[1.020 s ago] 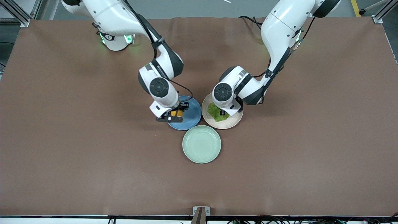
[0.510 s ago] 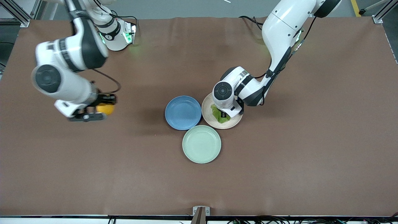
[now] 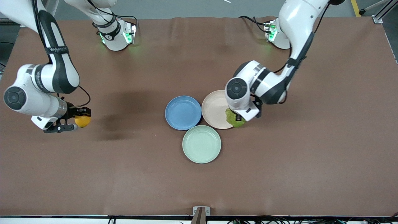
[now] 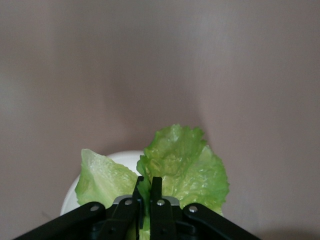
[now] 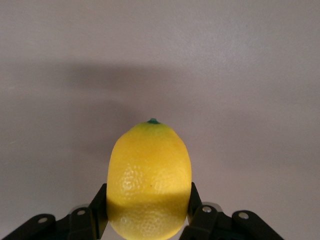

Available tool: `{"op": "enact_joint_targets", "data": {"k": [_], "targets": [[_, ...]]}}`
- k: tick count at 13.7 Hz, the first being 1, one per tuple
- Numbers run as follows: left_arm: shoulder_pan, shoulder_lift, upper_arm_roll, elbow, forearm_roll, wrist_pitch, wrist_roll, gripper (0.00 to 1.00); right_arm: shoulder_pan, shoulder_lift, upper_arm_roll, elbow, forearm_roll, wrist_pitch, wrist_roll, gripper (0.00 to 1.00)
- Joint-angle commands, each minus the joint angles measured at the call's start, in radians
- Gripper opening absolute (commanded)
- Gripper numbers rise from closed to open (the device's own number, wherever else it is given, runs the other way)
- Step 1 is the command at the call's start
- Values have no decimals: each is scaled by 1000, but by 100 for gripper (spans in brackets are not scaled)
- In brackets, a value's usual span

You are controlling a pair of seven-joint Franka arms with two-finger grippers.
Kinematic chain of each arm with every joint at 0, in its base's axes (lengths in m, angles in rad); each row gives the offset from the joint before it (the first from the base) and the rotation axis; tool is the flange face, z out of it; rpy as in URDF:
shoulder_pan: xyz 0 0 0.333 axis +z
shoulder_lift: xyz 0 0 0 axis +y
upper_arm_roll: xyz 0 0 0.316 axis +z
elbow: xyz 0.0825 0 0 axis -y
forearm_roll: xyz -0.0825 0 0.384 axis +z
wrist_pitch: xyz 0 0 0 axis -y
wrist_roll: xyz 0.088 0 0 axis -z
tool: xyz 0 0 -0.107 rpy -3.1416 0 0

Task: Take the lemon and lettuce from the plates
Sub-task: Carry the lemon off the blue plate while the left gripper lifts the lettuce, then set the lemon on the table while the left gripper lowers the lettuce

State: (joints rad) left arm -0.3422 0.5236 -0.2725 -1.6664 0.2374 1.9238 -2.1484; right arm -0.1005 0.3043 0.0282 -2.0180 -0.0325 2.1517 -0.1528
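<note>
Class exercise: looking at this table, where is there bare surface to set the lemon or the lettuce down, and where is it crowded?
Bare brown table lies under the right end effector holding the lemon, and toward the left arm's end beside the beige plate. The wide strip nearer the front camera than the mint-green plate is bare too. It is crowded mid-table, around the blue plate and the lettuce in the left end effector.

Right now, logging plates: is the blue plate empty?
Empty. The blue plate shows only bare surface; the right gripper holds the lemon over the table.

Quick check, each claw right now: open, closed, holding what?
Left claw: closed on the lettuce, over the edge of the beige-pink plate.
Right claw: closed on the lemon, over bare table toward the right arm's end.
</note>
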Motion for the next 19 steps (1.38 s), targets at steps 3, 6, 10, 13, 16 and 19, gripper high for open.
{"op": "enact_joint_targets", "data": {"k": [3,6,10,13,16,19], "targets": [[228,-48,-17,-22,10,-39,227,0,-54,76,21,-48,-20,149,-10,24],[336,-18,-19,-38,16,-16,376,0,-71,101,21,-90,-20,236,-4,25],[405,42,-17,-47,19,49,472,0,-74,131,18,-107,-20,298,4,27],[420,67,-14,-58,60,69,505,0,-74,125,18,-111,-20,292,4,89],[459,82,-16,-67,186,70,506,1,-68,47,18,-90,-18,207,21,100],[457,92,-16,-62,178,72,502,12,-10,-107,24,-36,-20,-11,133,100]]}}
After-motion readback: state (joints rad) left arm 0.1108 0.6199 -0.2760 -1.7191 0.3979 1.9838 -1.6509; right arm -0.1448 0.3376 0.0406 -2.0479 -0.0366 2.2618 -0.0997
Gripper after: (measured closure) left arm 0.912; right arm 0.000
